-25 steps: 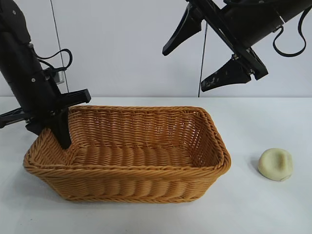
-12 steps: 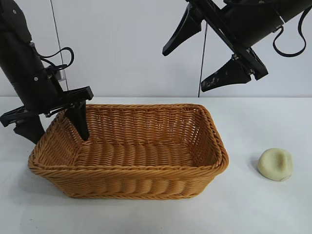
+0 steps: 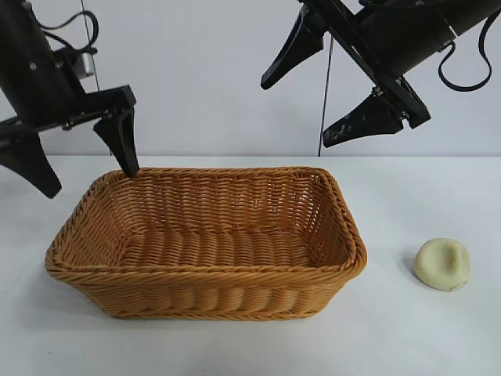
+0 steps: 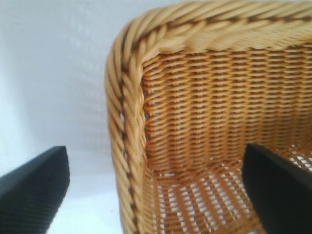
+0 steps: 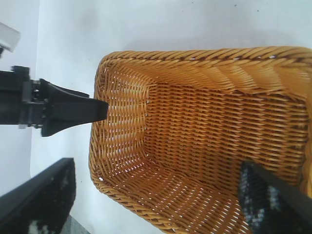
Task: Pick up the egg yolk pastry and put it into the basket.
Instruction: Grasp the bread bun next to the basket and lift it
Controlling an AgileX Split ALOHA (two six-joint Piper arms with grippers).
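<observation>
The basket [image 3: 205, 239] is seen on the white desk [image 3: 423, 337]. It is used here as the landmark. The egg yolk pastry [image 3: 443, 264] lies on the desk to the right of the basket, well apart from it, and is touched by nothing. No pastry is seen inside the basket. The left gripper [image 3: 84, 164] is held above the basket's left end, with its fingers spread wide. One finger is seen over the basket's far left corner and the other out past the left rim. Nothing is held between them, and the basket is not touched. The right gripper [image 3: 317, 106] is held high above the basket's far right side. Its fingers are spread wide too, and nothing is held in it.
</observation>
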